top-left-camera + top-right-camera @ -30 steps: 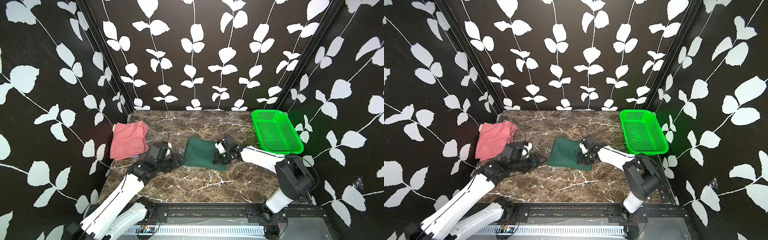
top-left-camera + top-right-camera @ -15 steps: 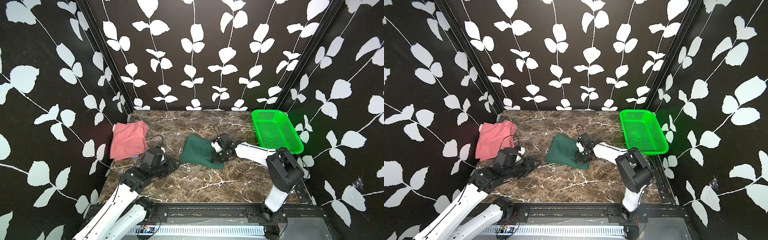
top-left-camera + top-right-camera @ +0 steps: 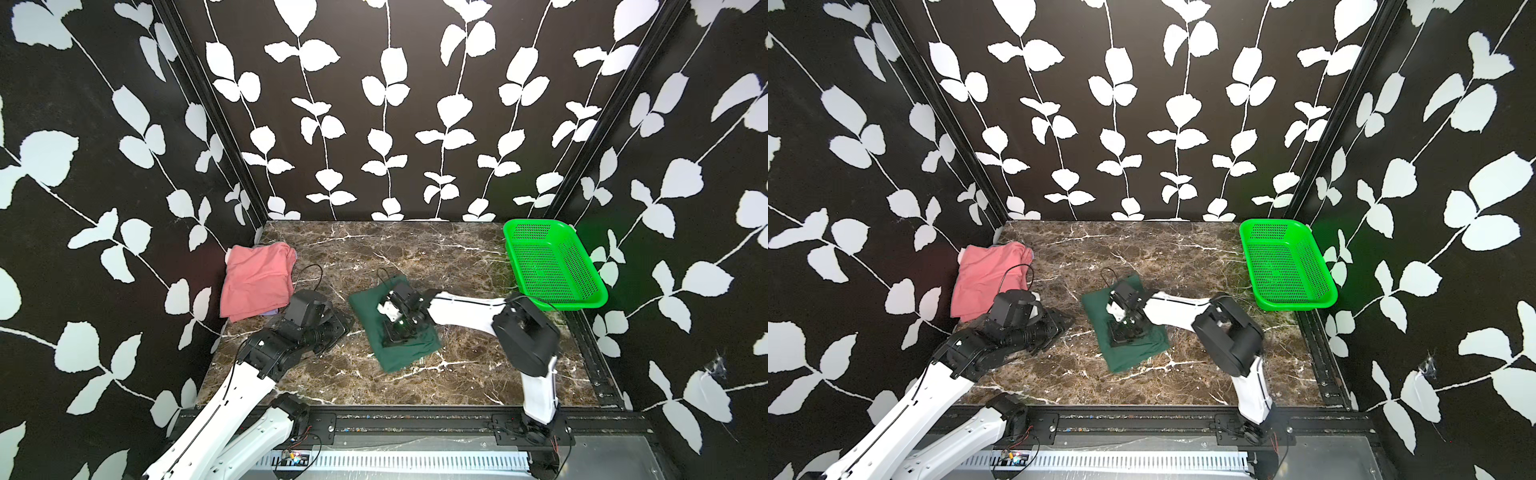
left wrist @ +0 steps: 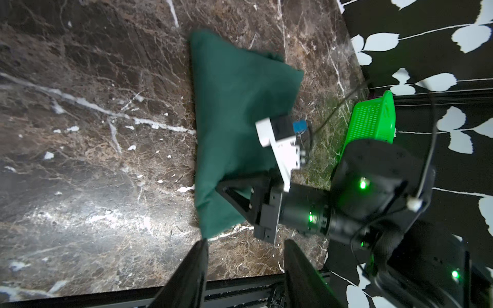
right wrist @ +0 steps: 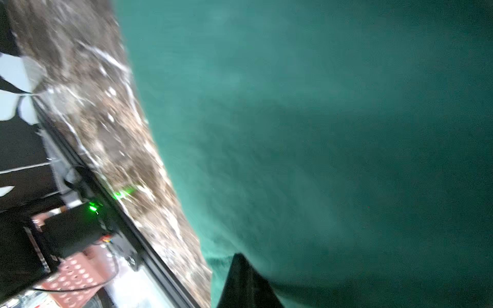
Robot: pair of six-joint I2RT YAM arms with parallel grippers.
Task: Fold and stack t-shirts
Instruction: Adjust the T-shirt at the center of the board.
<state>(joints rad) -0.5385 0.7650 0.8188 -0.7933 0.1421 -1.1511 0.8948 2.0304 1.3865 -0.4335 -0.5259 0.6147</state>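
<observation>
**Fig.** Green tee (image 3: 401, 357), folded, lay mid-surface (image 3: 457, 266); pink tee (image 3: 255, 282) lay near the left wall. Right tool (image 3: 394, 332), clenched, pressed on the green tee, possibly pinching cloth. Left tool (image 4: 246, 244) stood released, empty, nearby.

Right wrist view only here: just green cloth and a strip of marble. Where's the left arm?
Observer: The left gripper is low, just left of the green tee, fingers open and empty.
Operator: Where's the stack?
Observer: The pink tee lies folded in the table's far left corner.
Operator: Anything on the right?
Observer: Only the basket, empty, in the far right corner.
</observation>
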